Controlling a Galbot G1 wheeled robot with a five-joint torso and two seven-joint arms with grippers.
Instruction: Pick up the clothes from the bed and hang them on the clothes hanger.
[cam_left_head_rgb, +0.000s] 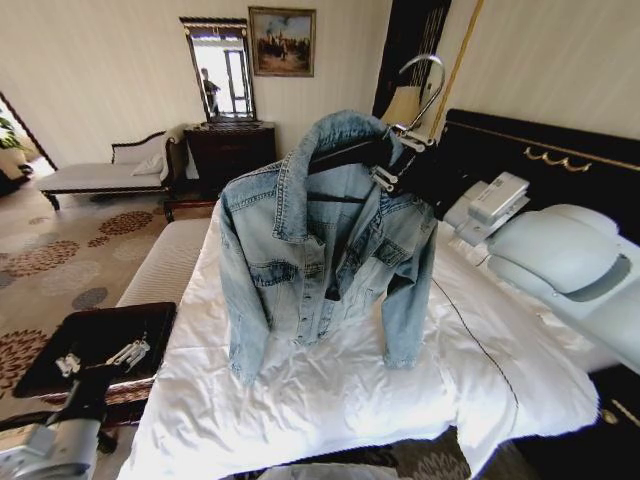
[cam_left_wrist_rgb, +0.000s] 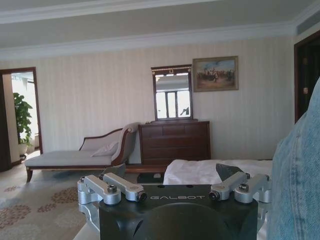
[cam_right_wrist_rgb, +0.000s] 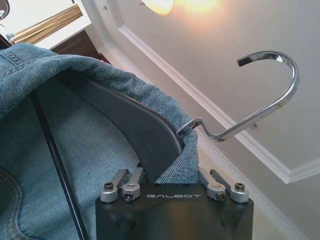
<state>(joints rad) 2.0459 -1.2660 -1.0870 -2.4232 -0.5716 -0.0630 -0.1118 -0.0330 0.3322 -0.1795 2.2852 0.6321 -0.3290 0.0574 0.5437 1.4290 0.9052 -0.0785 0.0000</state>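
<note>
The clothes, a light-blue denim jacket (cam_left_head_rgb: 320, 240), hang on the black clothes hanger (cam_left_head_rgb: 350, 155) with its silver hook (cam_left_head_rgb: 425, 85) pointing up. They are held above the bed (cam_left_head_rgb: 330, 400), with the sleeve ends reaching down to the white duvet. My right gripper (cam_left_head_rgb: 395, 162) comes in from the right and is shut on the hanger's neck. Up close, the right gripper (cam_right_wrist_rgb: 172, 175) pinches the hanger (cam_right_wrist_rgb: 135, 120) together with the denim collar (cam_right_wrist_rgb: 100, 70) just below the hook (cam_right_wrist_rgb: 270, 95). My left gripper (cam_left_head_rgb: 100, 358) stands open and empty, low beside the bed; the left gripper (cam_left_wrist_rgb: 172, 172) faces the room.
A dark bench (cam_left_head_rgb: 60, 345) stands against the bed's left side, under my left gripper. Behind it are a chaise longue (cam_left_head_rgb: 100, 175), a dark dresser (cam_left_head_rgb: 230, 150) with a mirror, and patterned carpet (cam_left_head_rgb: 60, 250). The black headboard (cam_left_head_rgb: 540, 150) and pillows lie to the right.
</note>
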